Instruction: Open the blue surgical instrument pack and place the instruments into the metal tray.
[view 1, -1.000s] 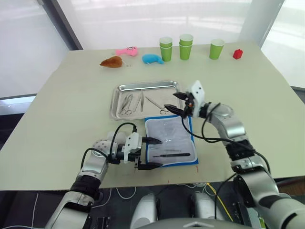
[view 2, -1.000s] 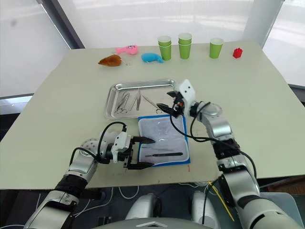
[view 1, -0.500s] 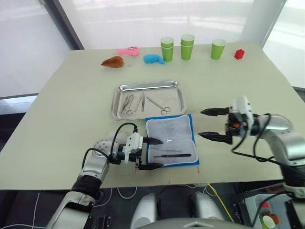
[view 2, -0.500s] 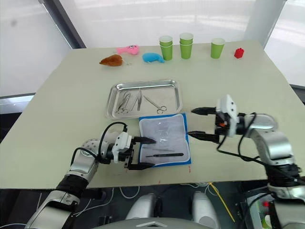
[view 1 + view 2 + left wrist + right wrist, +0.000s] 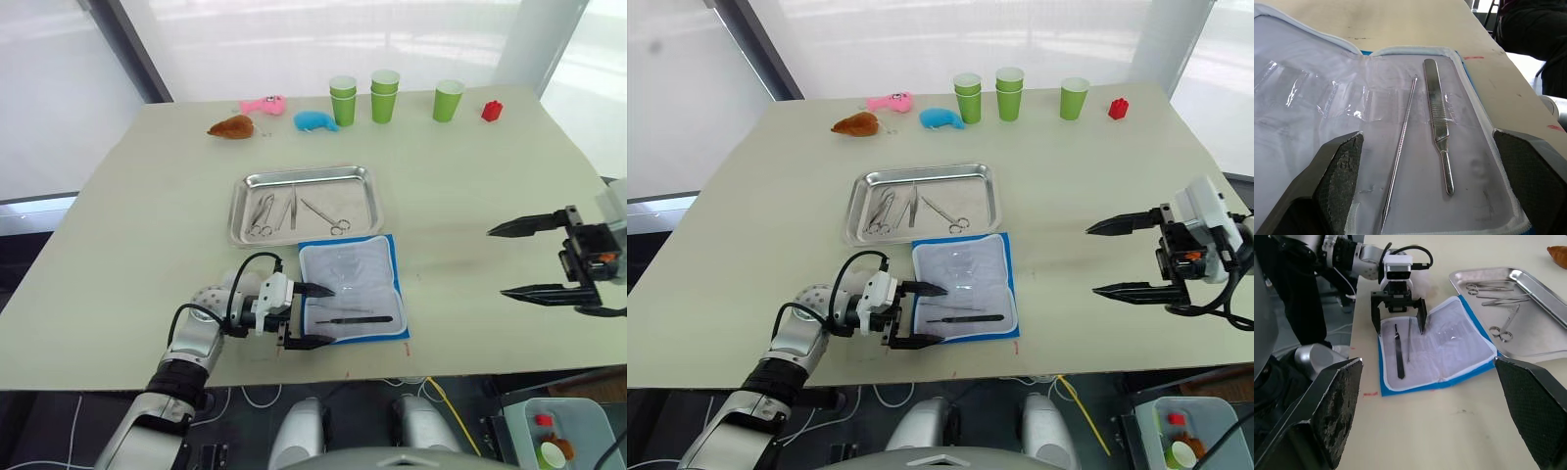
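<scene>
Steel scalpel handle (image 5: 1437, 120) and thin probe (image 5: 1400, 147), lying close together in the opened pack (image 5: 353, 294), are best pinched singly by the right gripper (image 5: 529, 260), now held spread, well apart.

Shiny steel tray (image 5: 238, 209), cloth pack (image 5: 392, 291) with glossy clear pockets

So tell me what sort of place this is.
Probably a robot test or training lab, not an operating room: the instruments lie in a metal tray on a plain table beside plush toys and green paper cups, with cables underneath.
</scene>
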